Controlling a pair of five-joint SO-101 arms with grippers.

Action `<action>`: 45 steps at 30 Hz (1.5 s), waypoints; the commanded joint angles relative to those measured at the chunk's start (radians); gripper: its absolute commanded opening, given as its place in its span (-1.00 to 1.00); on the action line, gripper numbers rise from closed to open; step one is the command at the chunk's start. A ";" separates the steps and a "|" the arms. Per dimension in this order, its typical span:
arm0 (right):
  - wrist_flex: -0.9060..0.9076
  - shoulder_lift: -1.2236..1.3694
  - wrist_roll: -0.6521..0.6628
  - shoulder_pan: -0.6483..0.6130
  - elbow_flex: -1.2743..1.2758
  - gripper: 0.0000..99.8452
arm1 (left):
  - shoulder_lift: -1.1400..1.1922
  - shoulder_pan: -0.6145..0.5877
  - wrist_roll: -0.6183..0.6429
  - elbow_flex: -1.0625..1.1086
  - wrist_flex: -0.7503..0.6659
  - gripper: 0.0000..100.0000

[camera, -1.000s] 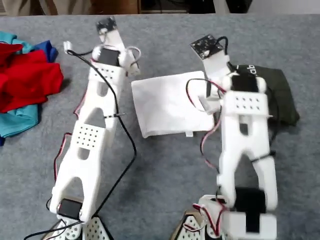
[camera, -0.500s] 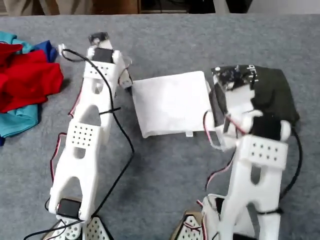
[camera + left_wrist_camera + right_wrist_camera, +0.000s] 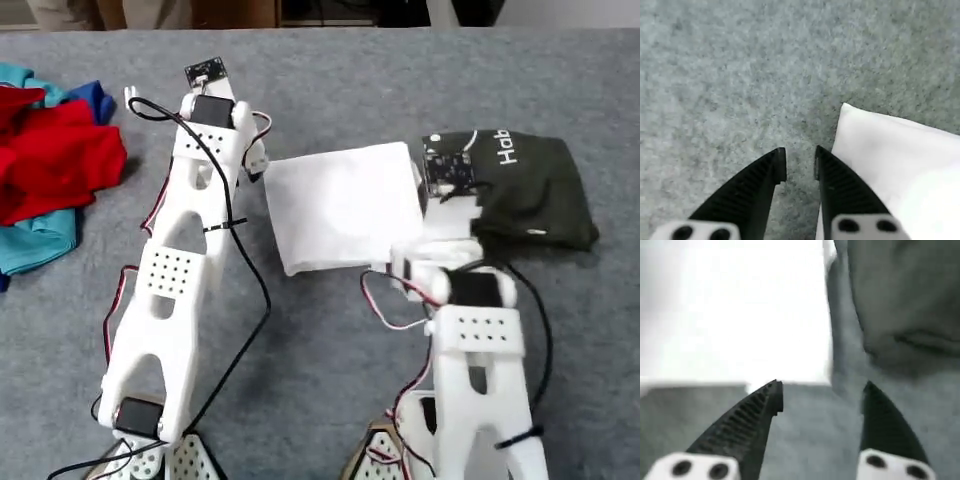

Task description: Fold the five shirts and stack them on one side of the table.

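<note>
A folded white shirt [image 3: 340, 205] lies mid-table, with a folded dark shirt [image 3: 530, 190] just to its right. Red, teal and blue shirts [image 3: 50, 160] sit crumpled in a heap at the far left edge. My left gripper [image 3: 799, 162] hovers low over the grey cloth beside the white shirt's corner [image 3: 855, 117], its fingers a little apart and holding nothing; in the high view it is at the shirt's far left corner [image 3: 256, 160]. My right gripper [image 3: 822, 387] is open and empty, just short of the near edges of the white shirt [image 3: 740, 315] and the dark shirt [image 3: 900, 305].
The grey tabletop [image 3: 330, 340] runs bare along the near side between the two arms. The right arm [image 3: 470, 330] stands close to the gap between the white and dark shirts.
The right arm has drawn back toward the near side, off the white shirt's right edge. The left gripper has come down to the shirt's far left corner.
</note>
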 commanded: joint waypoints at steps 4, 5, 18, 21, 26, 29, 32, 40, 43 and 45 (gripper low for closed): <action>-0.209 0.183 -0.278 -0.035 -0.027 -0.37 | -0.025 -0.006 -0.052 -0.049 0.011 -0.74; -0.209 0.213 -0.301 -0.028 -0.047 -0.34 | -0.025 -0.006 -0.052 -0.049 0.011 -0.74; -0.097 0.519 -0.381 0.013 -0.294 -0.30 | -0.025 -0.008 -0.052 -0.049 0.011 -0.74; -0.103 0.631 -0.377 0.008 -0.367 -0.31 | -0.025 -0.008 -0.054 -0.049 0.011 -0.74; -0.103 0.835 -0.377 0.013 -0.518 -0.31 | -0.027 -0.008 -0.054 -0.049 0.011 -0.74; -0.103 0.946 -0.373 0.010 -0.581 -0.31 | -0.027 -0.008 -0.054 -0.049 0.009 -0.74; -0.100 1.027 -0.373 0.007 -0.621 -0.31 | -0.027 -0.008 -0.054 -0.051 -0.002 -0.74; -0.094 1.064 -0.376 0.004 -0.648 -0.45 | -0.024 -0.009 -0.054 -0.051 -0.003 -0.74; -0.060 1.059 -0.373 -0.012 -0.654 -0.67 | -0.024 -0.009 -0.054 -0.051 -0.003 -0.74; -0.048 1.064 -0.371 -0.021 -0.662 -0.77 | -0.024 -0.009 -0.054 -0.051 -0.003 -0.74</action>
